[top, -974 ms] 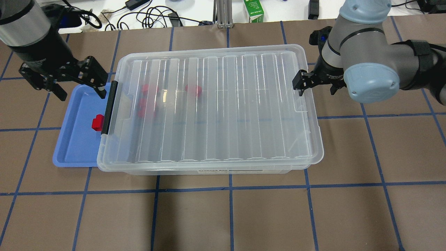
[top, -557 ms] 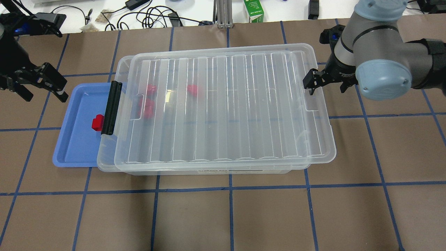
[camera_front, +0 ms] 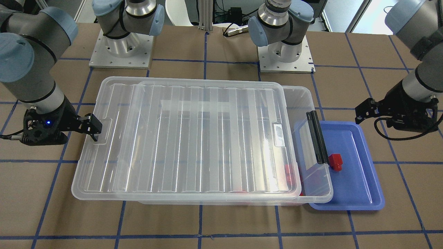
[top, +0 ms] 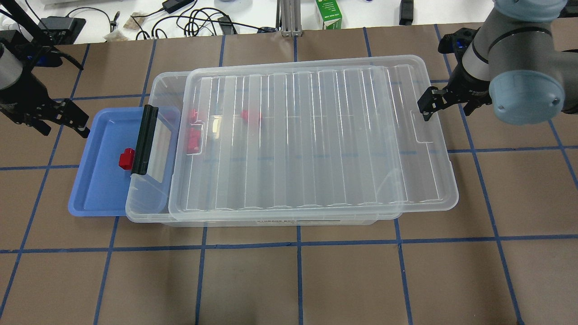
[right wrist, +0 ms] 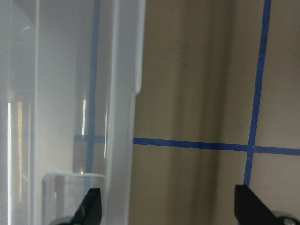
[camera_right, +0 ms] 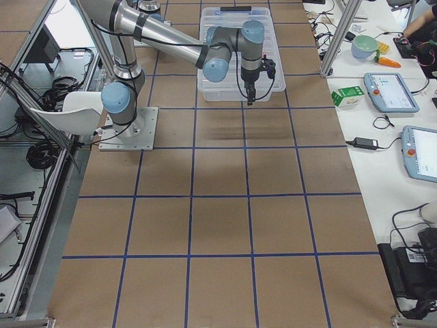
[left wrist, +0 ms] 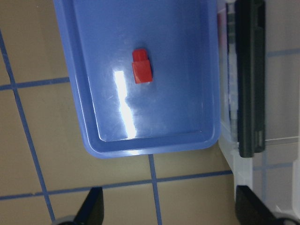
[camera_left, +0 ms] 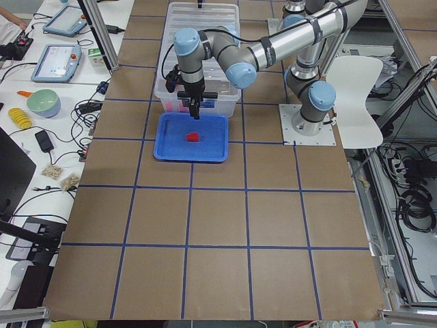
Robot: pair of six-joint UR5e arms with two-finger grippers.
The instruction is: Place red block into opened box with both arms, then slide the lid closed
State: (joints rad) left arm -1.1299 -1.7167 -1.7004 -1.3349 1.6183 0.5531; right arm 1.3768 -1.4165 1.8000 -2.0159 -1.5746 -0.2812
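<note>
Hovering high above the blue tray (top: 97, 189), the left tool (top: 63, 122) has its fingers apart and holds nothing. One red block (top: 126, 159) lies alone in the tray, close to the black clip bar (top: 143, 140) on the box (top: 145, 205). The box end by the clip bar overlaps the tray's edge.

The lid (top: 316, 135) rests on the box, shifted toward the robot's right. It overhangs that end and leaves the clip-bar end uncovered. Three more blocks (top: 195, 137) show red through the clear plastic near the uncovered end.

The right tool (top: 447, 106) sits at the lid's overhanging short edge, by its notch. Its fingers are apart, one over the lid's rim and the other over bare surface.

A white label strip (top: 298, 221) with dark print runs along the box's near wall, and a green carton (top: 328, 14) stands beyond the surface. The writing on both is too small to read.
</note>
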